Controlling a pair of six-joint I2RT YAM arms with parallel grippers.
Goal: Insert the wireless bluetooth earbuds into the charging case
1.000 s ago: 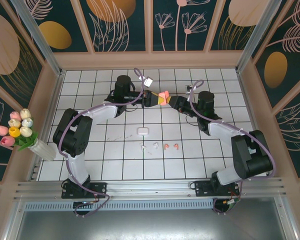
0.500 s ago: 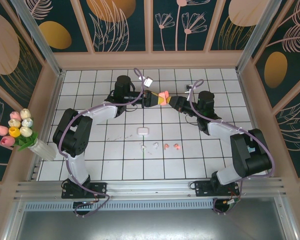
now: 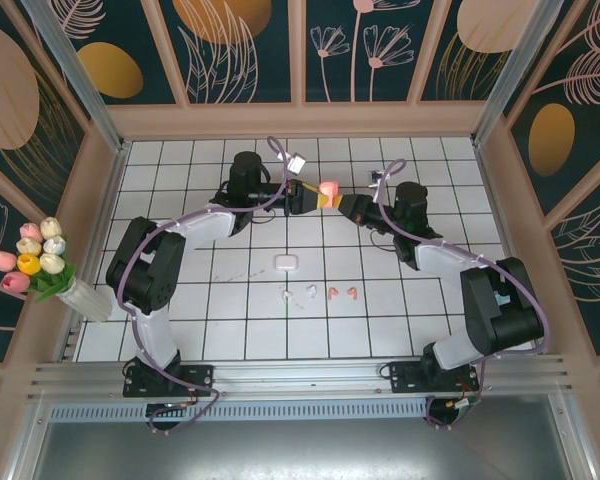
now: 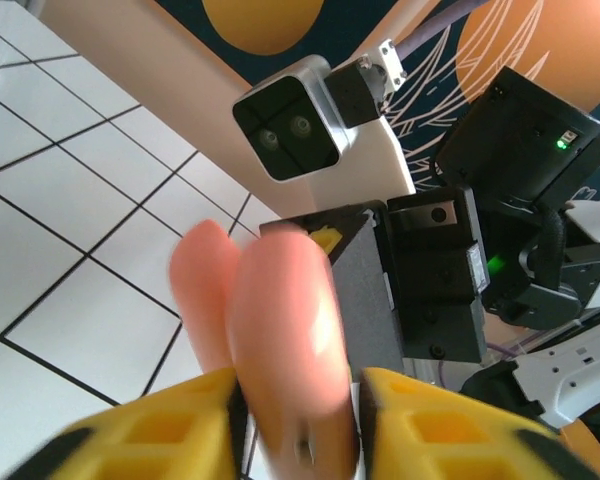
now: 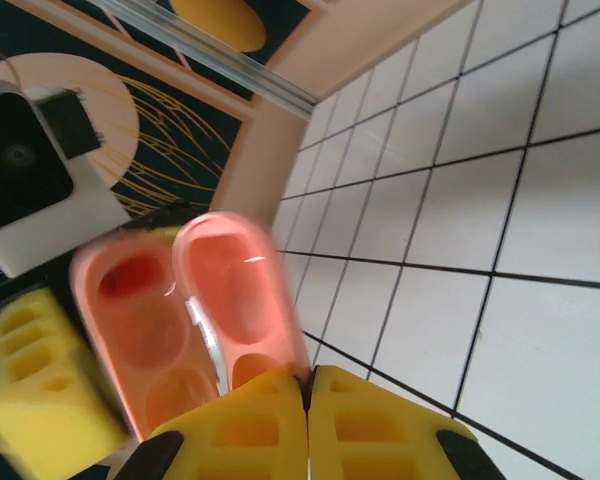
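A salmon-pink charging case [image 3: 328,188] hangs in the air at the back middle, between both grippers. In the right wrist view it is hinged open [image 5: 180,310], both halves showing hollow wells. My right gripper [image 5: 307,375] [image 3: 342,203] is shut, pinching the rim of one half. My left gripper [image 4: 298,385] [image 3: 305,197] has its yellow fingers [image 4: 160,430] on either side of the blurred case [image 4: 280,330], jaws apart and loose. Two white earbuds [image 3: 285,295] [image 3: 310,291] and two pink earbuds [image 3: 332,293] [image 3: 352,292] lie in a row on the tiled floor.
A white charging case [image 3: 286,262] lies shut on the tiles just behind the earbuds. A vase of tulips [image 3: 40,262] stands at the left wall. Wooden walls [image 3: 300,120] fence in the tiled floor.
My right gripper has closed onto the pink case's rim. The left jaws have loosened around it. The case has shifted slightly toward the back wall.
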